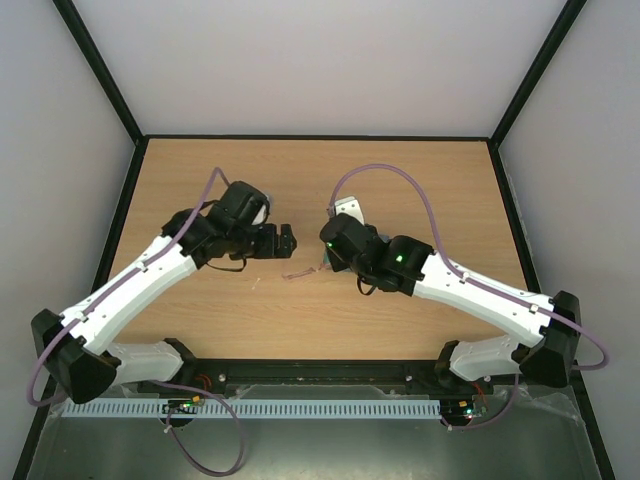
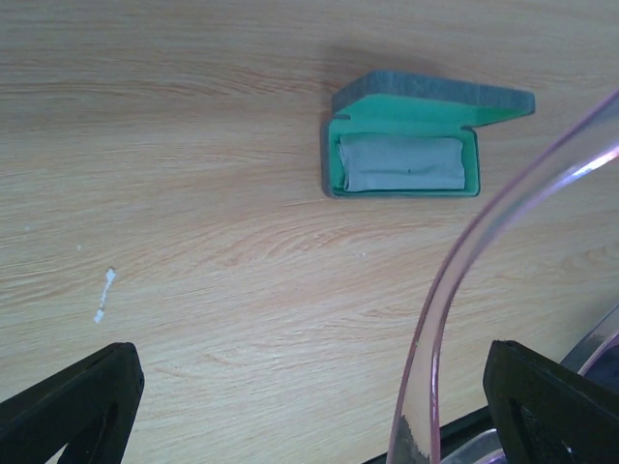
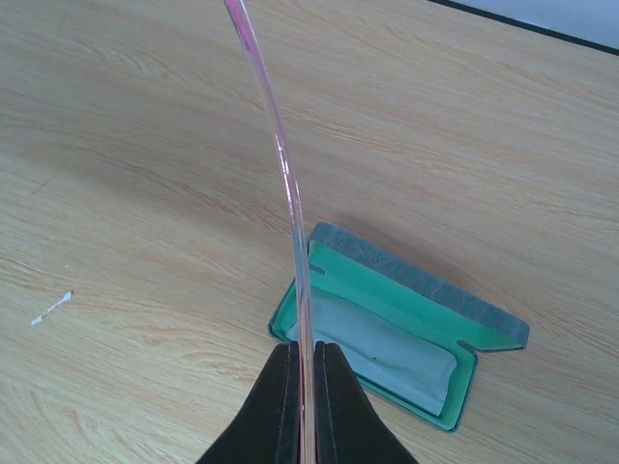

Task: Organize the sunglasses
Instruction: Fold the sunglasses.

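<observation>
The sunglasses show as a slim pinkish see-through arm (image 3: 288, 208) that runs up from between my right gripper's (image 3: 306, 387) shut fingers. In the left wrist view the same arm (image 2: 462, 266) curves up between my left gripper's (image 2: 309, 416) wide-open fingers, close to the right finger (image 2: 551, 406). I cannot tell whether it touches that finger. The lenses are mostly hidden. From above, a pinkish end (image 1: 298, 272) pokes out between the two grippers. The blue-grey case (image 3: 406, 333) lies open on the table below, green inside, with the light blue cloth (image 2: 404, 162) folded in it.
A small white scrap (image 2: 104, 293) lies on the wooden table, left of the case; it also shows in the right wrist view (image 3: 50, 307). From above, the case (image 1: 348, 208) is almost wholly hidden behind the right arm. Black rails edge the table.
</observation>
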Robot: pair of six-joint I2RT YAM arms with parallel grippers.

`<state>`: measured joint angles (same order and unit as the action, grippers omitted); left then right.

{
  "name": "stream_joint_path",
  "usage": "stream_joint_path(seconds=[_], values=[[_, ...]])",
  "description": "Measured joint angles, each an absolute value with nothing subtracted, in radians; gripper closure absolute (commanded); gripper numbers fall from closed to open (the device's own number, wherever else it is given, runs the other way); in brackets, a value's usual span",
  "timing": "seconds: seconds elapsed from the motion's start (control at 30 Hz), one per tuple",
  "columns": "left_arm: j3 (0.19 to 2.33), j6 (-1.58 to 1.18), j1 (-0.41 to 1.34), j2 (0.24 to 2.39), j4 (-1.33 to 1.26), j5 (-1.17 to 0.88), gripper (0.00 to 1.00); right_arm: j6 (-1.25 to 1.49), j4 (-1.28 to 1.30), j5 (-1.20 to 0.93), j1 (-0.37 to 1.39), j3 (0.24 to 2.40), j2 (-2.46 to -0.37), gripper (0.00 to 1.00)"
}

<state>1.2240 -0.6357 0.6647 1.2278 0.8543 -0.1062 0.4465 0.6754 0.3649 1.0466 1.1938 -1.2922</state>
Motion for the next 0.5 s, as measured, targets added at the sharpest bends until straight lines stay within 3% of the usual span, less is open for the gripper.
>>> stream_joint_path(seconds=[0.5], values=[[1.262,-0.689,0.774,1.263,0.821,-0.083,0.01,0.456,0.683,0.360,1.047,1.209,-1.321,0.99]])
